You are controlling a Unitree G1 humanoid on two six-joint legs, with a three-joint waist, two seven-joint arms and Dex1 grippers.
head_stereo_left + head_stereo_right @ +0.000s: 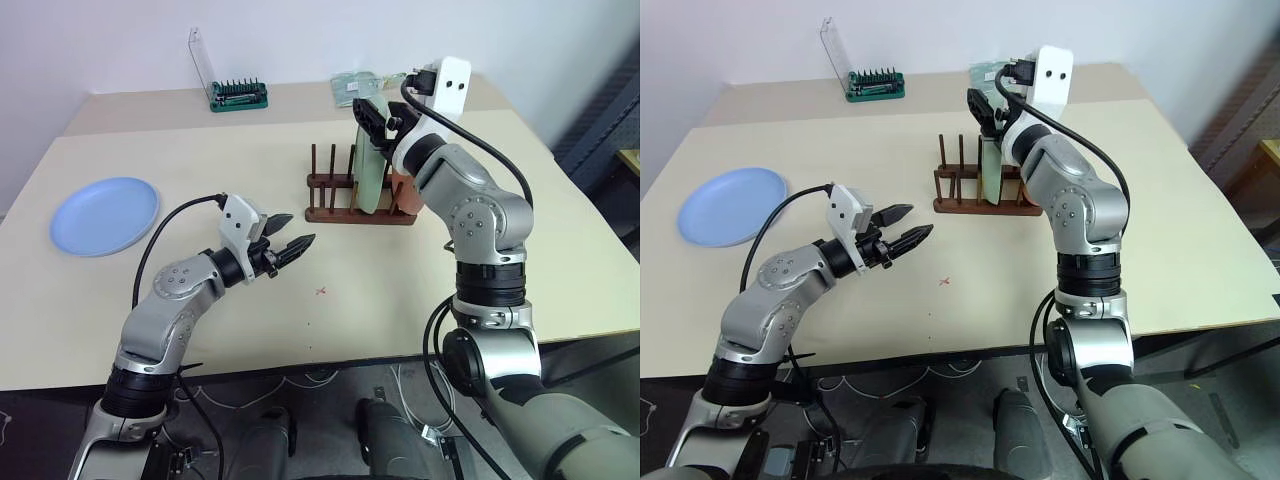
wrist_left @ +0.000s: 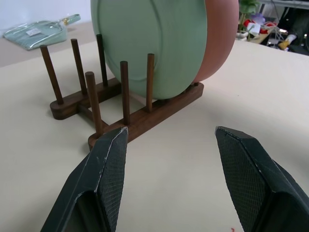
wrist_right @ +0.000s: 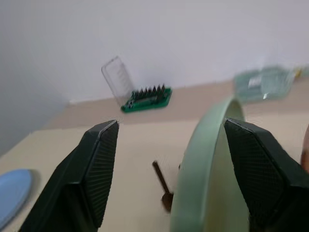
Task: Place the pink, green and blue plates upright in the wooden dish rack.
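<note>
Green plate (image 3: pixel 203 164) rim standing between wide-apart black fingers (image 3: pixel 96 169), green bit holder (image 3: pixel 147 99) and blue plate (image 3: pixel 12 193) well beyond it.

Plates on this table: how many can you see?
3. A round pale green plate and a salmon pink plate behind it stand upright in the dark wooden peg rack; a light blue plate lies flat near the table's left edge.

Green-based bit holder (image 1: pixel 238 96) and clear packet (image 1: pixel 358 85) on table (image 1: pixel 380 300).
</note>
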